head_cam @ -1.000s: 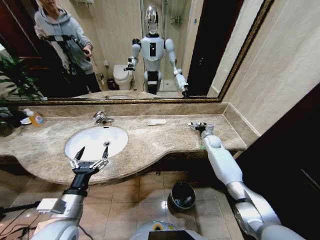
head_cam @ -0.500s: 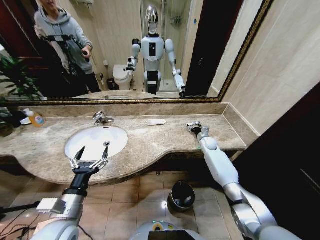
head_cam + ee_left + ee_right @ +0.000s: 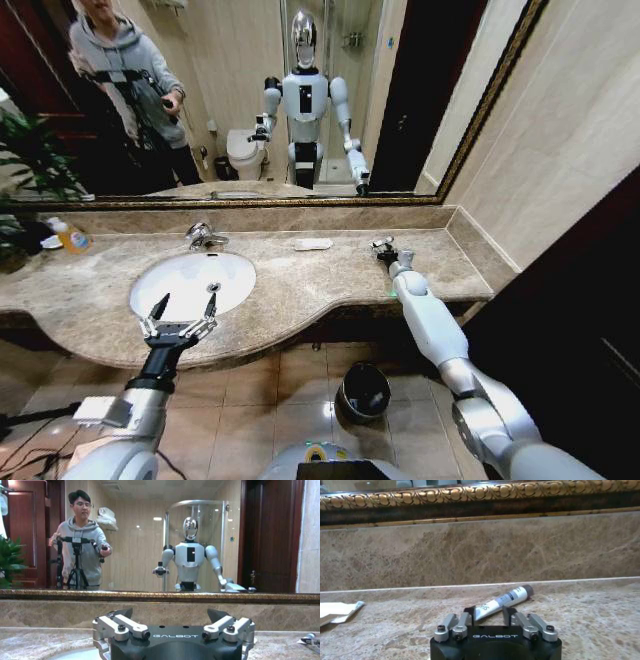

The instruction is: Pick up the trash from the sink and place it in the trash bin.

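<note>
Toward the right end of the beige marble countertop (image 3: 300, 285), close to its back edge, the right gripper (image 3: 381, 246) hung low over the stone with its arm stretched forward from the front edge. In the right wrist view its fingers (image 3: 468, 615) stood a little apart on either side of the near end of a thin white tube (image 3: 504, 600) with a dark cap; the tube lay flat on the counter, angled toward the back wall, and whether the fingers touched it could not be told. A flat white packet (image 3: 313, 244) lay farther along the back edge, between the tube and the chrome faucet (image 3: 203, 236). The white oval sink (image 3: 190, 282) sat in the left half of the countertop. The left gripper (image 3: 179, 319) hovered over the front rim of the sink with its fingers spread wide and nothing in them. An orange soap bottle (image 3: 68, 235) stood at the far left back corner. The trash bin (image 3: 364, 391) stood on the tiled floor below the counter's front edge.
</note>
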Controlling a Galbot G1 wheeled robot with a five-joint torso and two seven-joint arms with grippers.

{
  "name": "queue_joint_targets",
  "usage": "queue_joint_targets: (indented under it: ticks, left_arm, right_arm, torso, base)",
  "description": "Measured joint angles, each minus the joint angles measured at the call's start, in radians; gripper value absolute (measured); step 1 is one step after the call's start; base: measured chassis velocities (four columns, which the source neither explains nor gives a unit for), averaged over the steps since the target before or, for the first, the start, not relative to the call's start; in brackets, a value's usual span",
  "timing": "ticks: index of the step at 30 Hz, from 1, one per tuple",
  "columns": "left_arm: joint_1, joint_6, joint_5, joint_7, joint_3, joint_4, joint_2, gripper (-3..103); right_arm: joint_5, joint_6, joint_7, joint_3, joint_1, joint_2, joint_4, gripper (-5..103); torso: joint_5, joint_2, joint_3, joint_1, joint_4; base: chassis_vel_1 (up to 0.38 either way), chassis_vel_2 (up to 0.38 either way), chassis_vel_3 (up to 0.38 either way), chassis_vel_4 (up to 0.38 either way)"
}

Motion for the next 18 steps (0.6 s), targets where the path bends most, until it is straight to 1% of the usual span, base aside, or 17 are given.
queue_joint_targets:
  ticks: [4, 5, 7, 8, 9, 10, 16, 18]
  left_arm:
    - [0.000, 0.000, 0.000, 0.000, 0.000, 0.000, 0.000, 100]
    - [0.000, 0.000, 0.000, 0.000, 0.000, 0.000, 0.000, 100]
    - [0.000, 0.000, 0.000, 0.000, 0.000, 0.000, 0.000, 100]
    - [0.000, 0.000, 0.000, 0.000, 0.000, 0.000, 0.000, 100]
    - [0.000, 0.000, 0.000, 0.000, 0.000, 0.000, 0.000, 100]
    - [0.000, 0.000, 0.000, 0.000, 0.000, 0.000, 0.000, 100]
    - [0.000, 0.000, 0.000, 0.000, 0.000, 0.000, 0.000, 100]
    - [0.000, 0.000, 0.000, 0.000, 0.000, 0.000, 0.000, 100]
  right_arm:
    - [-0.019, -0.001, -0.002, -0.003, 0.010, 0.016, -0.009, 19]
    - [-0.019, -0.001, -0.002, -0.003, 0.010, 0.016, -0.009, 19]
    - [-0.031, -0.001, -0.001, -0.006, 0.011, 0.023, -0.008, 8]
    - [-0.031, -0.001, -0.001, -0.006, 0.011, 0.023, -0.008, 8]
    - [-0.039, 0.000, -0.001, -0.008, 0.012, 0.027, -0.009, 3]
    - [-0.043, 0.000, -0.001, -0.008, 0.013, 0.029, -0.009, 1]
    - [-0.055, 0.002, -0.002, -0.012, 0.014, 0.033, -0.001, 0]
    - [-0.072, 0.014, 0.003, -0.013, 0.010, 0.034, 0.018, 0]
  torso:
    - [-0.0001, 0.000, 0.000, 0.000, 0.0001]
    - [-0.0001, 0.000, 0.000, 0.000, 0.0001]
    - [-0.0001, 0.000, 0.000, 0.000, 0.0000]
    - [-0.0001, 0.000, 0.000, 0.000, 0.0000]
    - [0.0001, 0.000, 0.000, 0.000, 0.0000]
    - [-0.0001, 0.000, 0.000, 0.000, 0.0000]
    - [0.0000, 0.000, 0.000, 0.000, 0.0000]
    - [-0.0001, 0.000, 0.000, 0.000, 0.0000]
  base:
    - [0.000, 0.000, 0.000, 0.000]
    - [0.000, 0.000, 0.000, 0.000]
    - [0.000, 0.000, 0.000, 0.000]
    - [0.000, 0.000, 0.000, 0.000]
    - [0.000, 0.000, 0.000, 0.000]
    - [0.000, 0.000, 0.000, 0.000]
    - [0.000, 0.000, 0.000, 0.000]
    - [0.000, 0.000, 0.000, 0.000]
